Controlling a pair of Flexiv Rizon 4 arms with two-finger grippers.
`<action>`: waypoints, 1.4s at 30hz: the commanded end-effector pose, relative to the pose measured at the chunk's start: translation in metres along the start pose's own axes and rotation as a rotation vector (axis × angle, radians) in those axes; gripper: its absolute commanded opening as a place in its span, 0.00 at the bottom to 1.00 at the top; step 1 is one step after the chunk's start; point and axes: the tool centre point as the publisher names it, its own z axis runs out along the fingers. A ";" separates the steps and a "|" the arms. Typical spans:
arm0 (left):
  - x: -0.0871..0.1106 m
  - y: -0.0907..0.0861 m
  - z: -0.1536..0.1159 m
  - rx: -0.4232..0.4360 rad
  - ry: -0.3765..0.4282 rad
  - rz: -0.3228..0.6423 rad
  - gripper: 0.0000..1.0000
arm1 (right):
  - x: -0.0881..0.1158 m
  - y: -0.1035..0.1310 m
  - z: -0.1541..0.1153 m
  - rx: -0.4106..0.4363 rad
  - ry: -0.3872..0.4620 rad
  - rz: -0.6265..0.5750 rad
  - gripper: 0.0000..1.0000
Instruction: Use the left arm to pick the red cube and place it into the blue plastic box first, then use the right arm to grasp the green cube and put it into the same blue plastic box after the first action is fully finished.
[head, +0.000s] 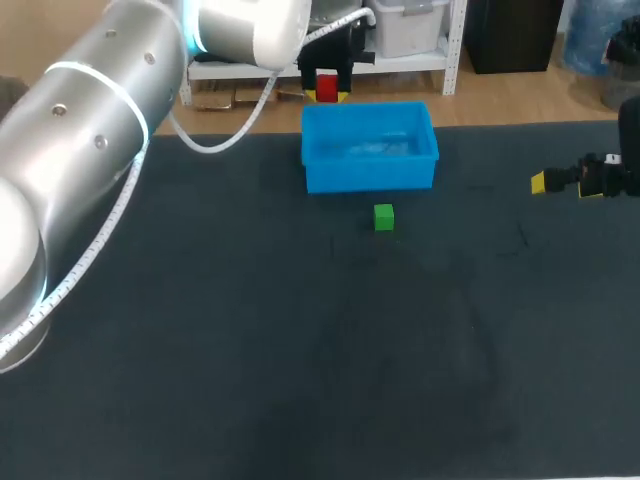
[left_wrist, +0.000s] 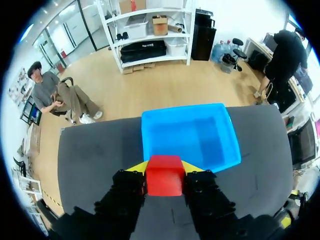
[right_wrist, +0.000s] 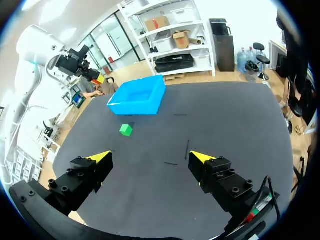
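Red cube (left_wrist: 164, 176), held tight between the fingers of the left gripper (left_wrist: 165, 168), hangs seemingly just short of the blue plastic box (left_wrist: 190, 137). First step: carry it over, then release. Green cube (head: 384, 216) lies on the bench (head: 300, 350); the right gripper (right_wrist: 151, 157) gapes wide, empty.

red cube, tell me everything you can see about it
The red cube is a plain, smooth, solid-red block with slightly rounded edges. It sits level, clamped on two opposite sides between the yellow-tipped fingers of the left gripper, off the table. The blue plastic box lies just ahead of it; the cube is not in it.
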 end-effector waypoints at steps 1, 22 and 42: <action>-0.017 -0.005 0.008 -0.009 0.341 0.008 0.00 | 0.000 0.000 0.000 0.002 0.001 0.000 1.00; -0.028 -0.006 0.034 -0.033 0.363 0.025 0.00 | 0.000 0.000 0.000 0.002 0.001 0.000 1.00; -0.041 -0.020 0.051 -0.053 0.377 0.068 0.00 | 0.000 0.000 0.000 0.002 0.001 0.000 1.00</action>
